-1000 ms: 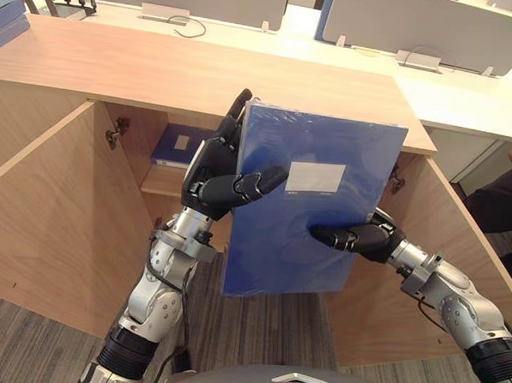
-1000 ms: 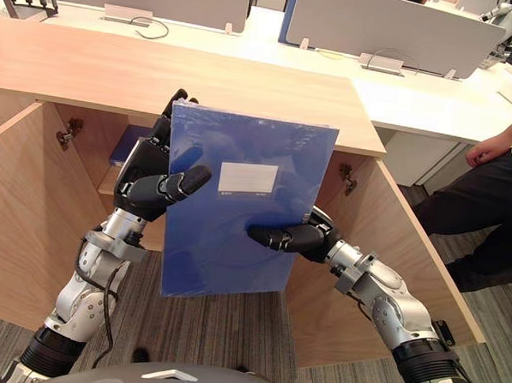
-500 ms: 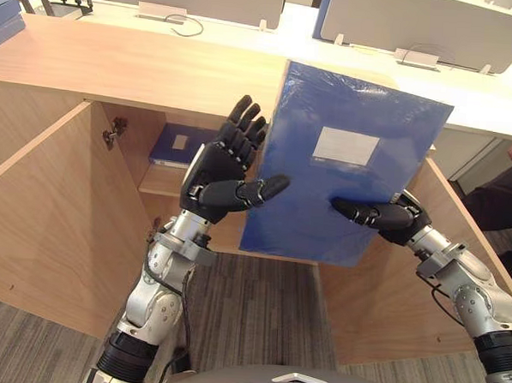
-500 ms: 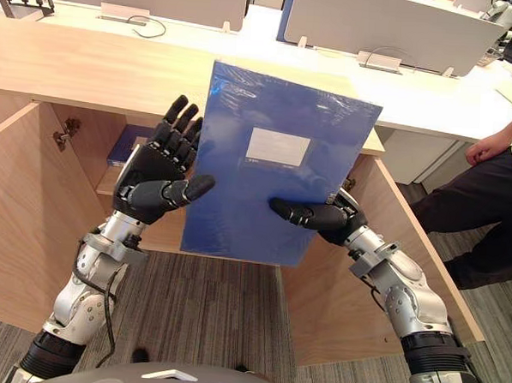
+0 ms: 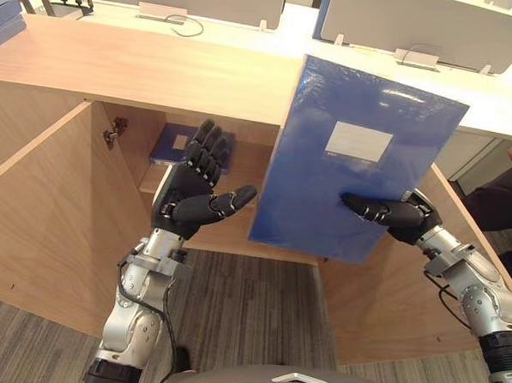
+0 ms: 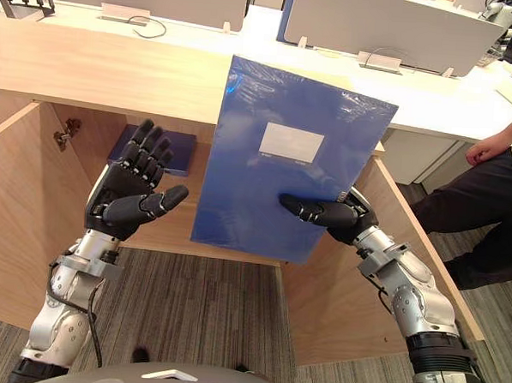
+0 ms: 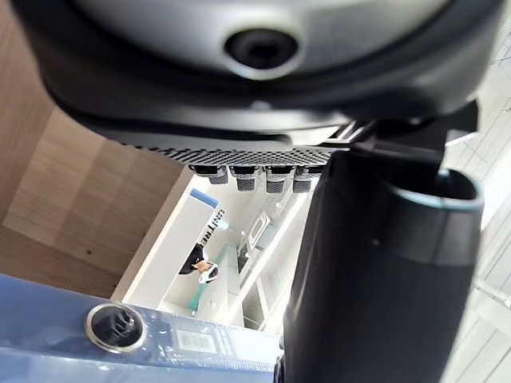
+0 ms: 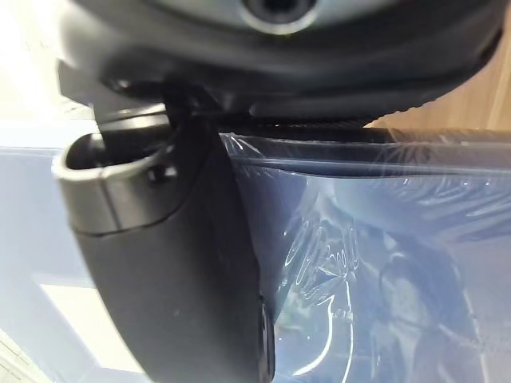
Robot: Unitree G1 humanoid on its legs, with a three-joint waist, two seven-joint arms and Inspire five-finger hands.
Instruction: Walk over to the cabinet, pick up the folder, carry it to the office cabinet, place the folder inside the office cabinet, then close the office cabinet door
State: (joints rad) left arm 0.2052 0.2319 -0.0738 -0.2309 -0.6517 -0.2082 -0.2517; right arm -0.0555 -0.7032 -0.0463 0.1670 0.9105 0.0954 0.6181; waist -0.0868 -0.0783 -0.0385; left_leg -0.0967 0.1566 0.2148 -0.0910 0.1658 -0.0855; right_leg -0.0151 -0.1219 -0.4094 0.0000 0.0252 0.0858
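Pale wood runs across the scene: you are facing the office cabinet with both doors swung wide, the left door and the right door standing out toward you over grey striped carpet. Behind the cabinet's top you can see white desks and grey partition screens.

You have the folder in the right hand alone. It is blue, wrapped in shiny plastic, with a white label on its face. It is held up in the air, roughly upright and tilted a little, in front of the right end of the cabinet's front edge; its upper part covers that edge and its lower part hangs before the opening. It is not inside the cabinet. The right thumb lies across the folder's face near its right edge while the fingers go behind it, so the hand pinches the folder; the right wrist view shows the thumb pressed on the plastic.

Your left hand is apart from the folder, raised before the left half of the opening, with its fingers straight and spread and nothing in it.

On the shelf inside, toward the cabinet's left side, lies a second blue folder, flat. A person stands past the right door.
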